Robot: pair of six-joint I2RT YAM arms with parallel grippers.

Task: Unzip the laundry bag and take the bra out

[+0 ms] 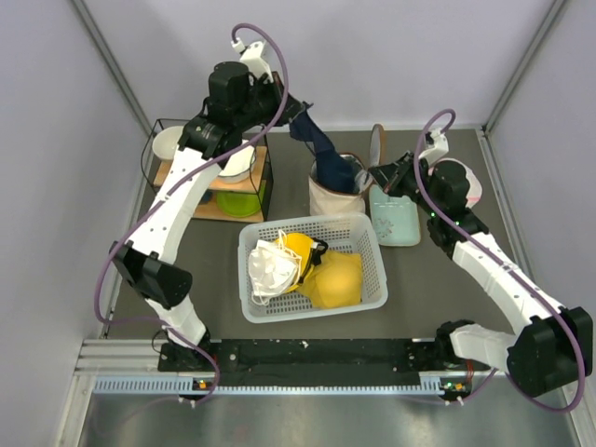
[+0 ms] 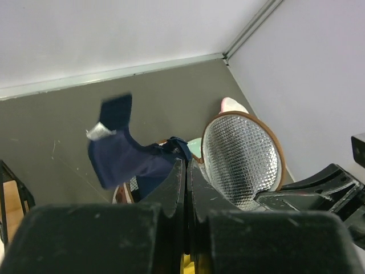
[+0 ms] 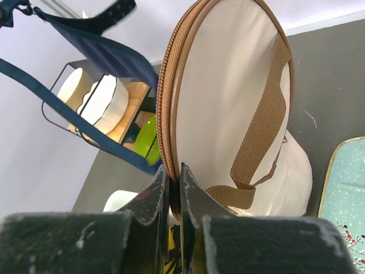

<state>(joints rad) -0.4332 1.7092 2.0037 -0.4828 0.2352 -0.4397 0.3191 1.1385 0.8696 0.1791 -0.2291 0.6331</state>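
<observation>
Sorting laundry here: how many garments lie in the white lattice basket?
2: a white cloth at the basket's left side, and a yellow padded garment beside it, filling the middle and right. Others may be hidden underneath.

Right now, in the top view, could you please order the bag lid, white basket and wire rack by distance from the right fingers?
1. bag lid, in the right fingers.
2. white basket, toward the bases.
3. wire rack, far left.

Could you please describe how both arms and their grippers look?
The left arm and right arm have white links and black joints. A mauve cable loops along each. The left gripper and right gripper are black, scuffed and tapered.
</observation>
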